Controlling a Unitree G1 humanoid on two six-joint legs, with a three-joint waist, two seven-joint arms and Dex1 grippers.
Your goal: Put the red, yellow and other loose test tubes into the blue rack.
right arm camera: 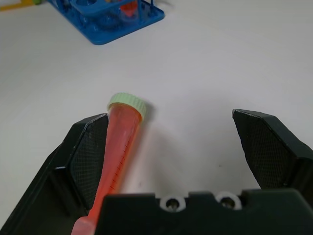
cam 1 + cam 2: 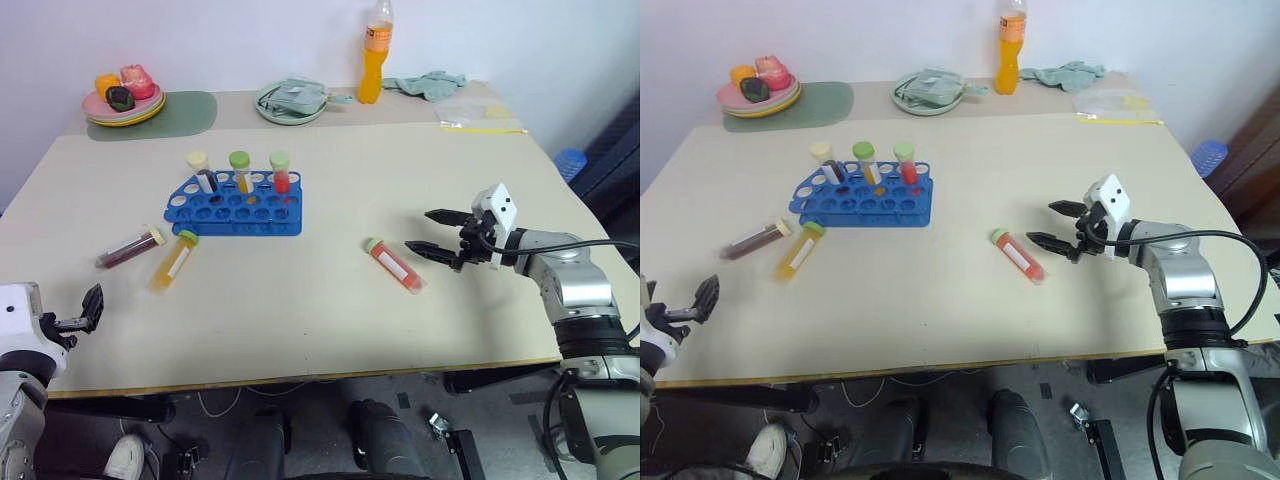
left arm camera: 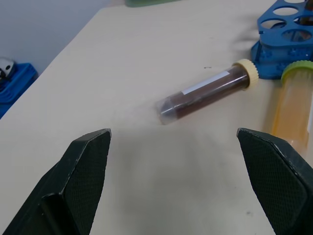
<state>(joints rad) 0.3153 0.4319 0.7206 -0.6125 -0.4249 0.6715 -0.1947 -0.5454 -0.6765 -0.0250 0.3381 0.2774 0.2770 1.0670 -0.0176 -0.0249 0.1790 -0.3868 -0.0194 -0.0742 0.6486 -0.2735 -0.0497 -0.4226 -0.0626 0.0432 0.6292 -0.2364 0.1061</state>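
Lying flat on the table (image 2: 330, 310), three loose tubes are seen from the head views: the dark tube (image 2: 130, 247) and yellow tube (image 2: 174, 259) just left-front of the blue rack (image 2: 236, 205), the red tube (image 2: 394, 265) well to its right. White label strips are visible — no writing legible. Right gripper (image 2: 438, 233): spread wide beside the red tube. Left gripper (image 3: 186, 171), in its wrist view: wide, empty, facing the dark tube.

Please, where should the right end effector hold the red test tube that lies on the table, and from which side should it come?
Grip the red test tube at mid-body, just below its green cap, coming from above with one finger on each long side. It lies flat and alone on the table, so its sides are free. The open right end effector is beside its tail end already.
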